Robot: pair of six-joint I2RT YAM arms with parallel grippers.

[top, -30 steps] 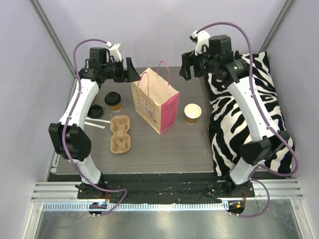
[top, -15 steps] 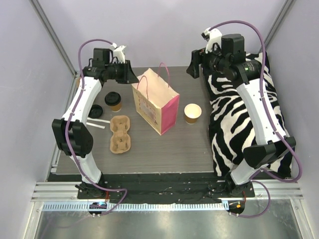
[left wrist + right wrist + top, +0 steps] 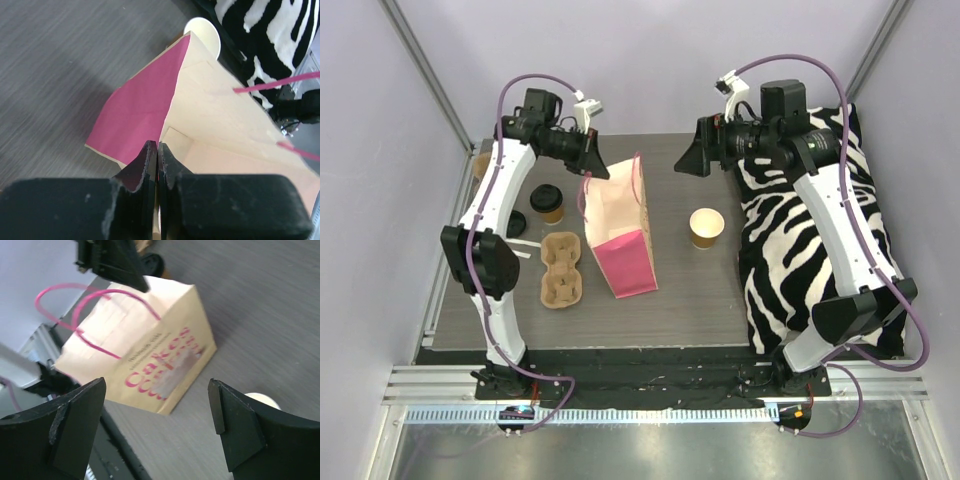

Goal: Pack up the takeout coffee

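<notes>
1. The left gripper (image 3: 592, 166) is pinched shut on the top rim of the paper bag (image 3: 623, 262) at its far left corner. In the left wrist view its two fingers (image 3: 148, 159) press together with the cream paper edge caught between them.
2. The right gripper (image 3: 689, 160) hangs over the far right part of the table (image 3: 710, 300) with its jaws spread wide and nothing between them. It is well apart from the bag and points toward it.
3. The bag is at the middle of the table, with its mouth open to the overhead camera so the cream inside shows. Its pink side panel faces the near edge. Whether its base sits flat on the table cannot be told.
4. Its pink handles (image 3: 638, 172) stick up at the rim. The right wrist view shows the printed cream face of the bag (image 3: 159, 356) with pink lettering.
5. A lidded cup (image 3: 548, 201) stands left of the bag, near the left arm.
6. A loose lid (image 3: 512, 223) lies just beside that cup, on its left.
7. A cardboard cup carrier (image 3: 561, 270) lies flat to the left of the bag, nearer than the lidded cup, with both wells unfilled.
8. A white stick (image 3: 515, 247) lies just left of the carrier.
9. An open cup (image 3: 706, 227) stands right of the bag, between it and the zebra cushion (image 3: 820, 240) along the right side.
</notes>
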